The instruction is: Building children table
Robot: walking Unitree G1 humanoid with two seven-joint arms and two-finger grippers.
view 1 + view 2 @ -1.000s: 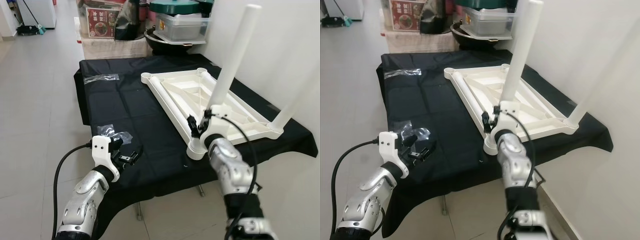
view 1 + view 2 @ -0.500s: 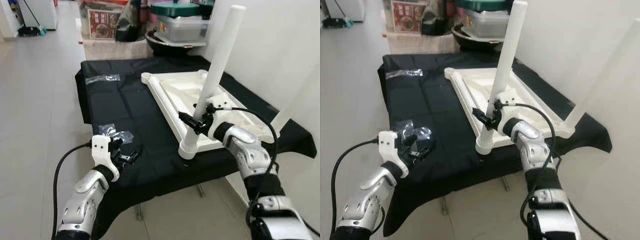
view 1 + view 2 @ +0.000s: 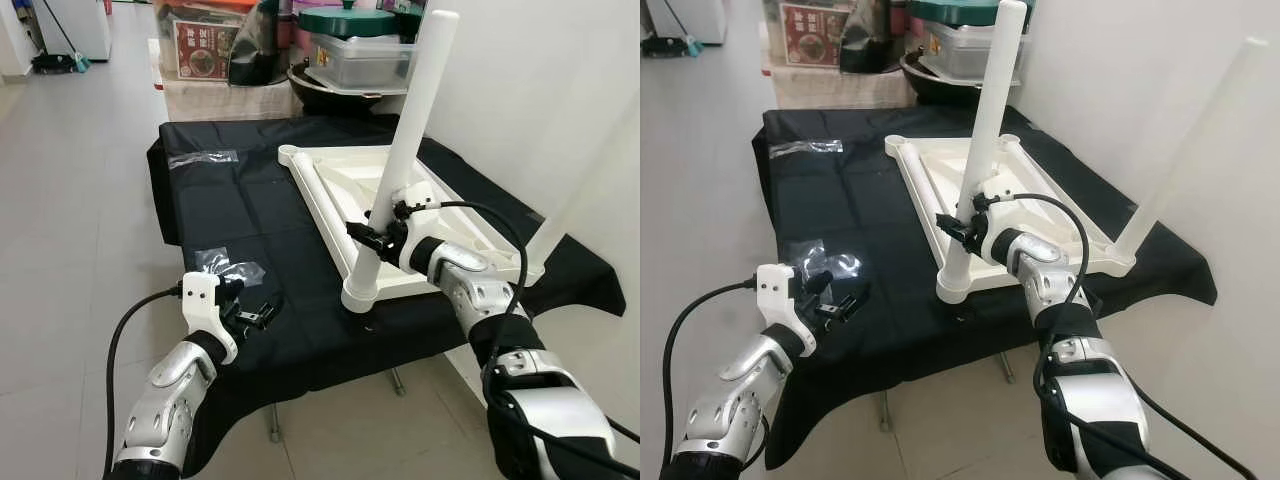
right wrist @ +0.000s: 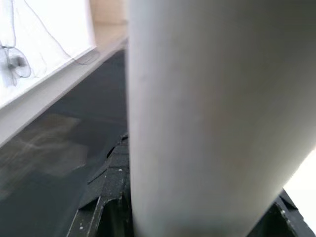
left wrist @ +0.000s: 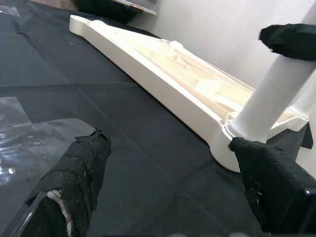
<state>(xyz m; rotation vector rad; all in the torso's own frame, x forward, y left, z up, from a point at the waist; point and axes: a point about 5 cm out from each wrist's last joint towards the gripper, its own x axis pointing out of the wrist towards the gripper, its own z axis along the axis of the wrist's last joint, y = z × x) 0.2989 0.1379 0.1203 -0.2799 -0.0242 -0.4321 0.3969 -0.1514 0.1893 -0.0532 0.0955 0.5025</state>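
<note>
Left gripper (image 3: 262,315) nearest, hovering low over the front edge of the bench (image 3: 215,205), which is draped in black cloth; jaws apart, holding nothing. Crumpled clear plastic wrapper (image 3: 228,264) lies just beyond it on the cloth.

Right gripper (image 3: 368,238) further in, jaws clamped around the lower part of a round white plastic table leg (image 3: 403,155). Leg stands nearly upright, tilted slightly, its foot seated in the near corner socket of the upside-down cream plastic children's tabletop (image 3: 350,190), which lies flat on the bench. A second white leg (image 3: 1192,143) rises from the tabletop's right-hand corner.

Another clear plastic bag (image 3: 203,157) lies near the bench's far left side. Beyond, storage boxes and a green-lidded container (image 3: 355,45).
</note>
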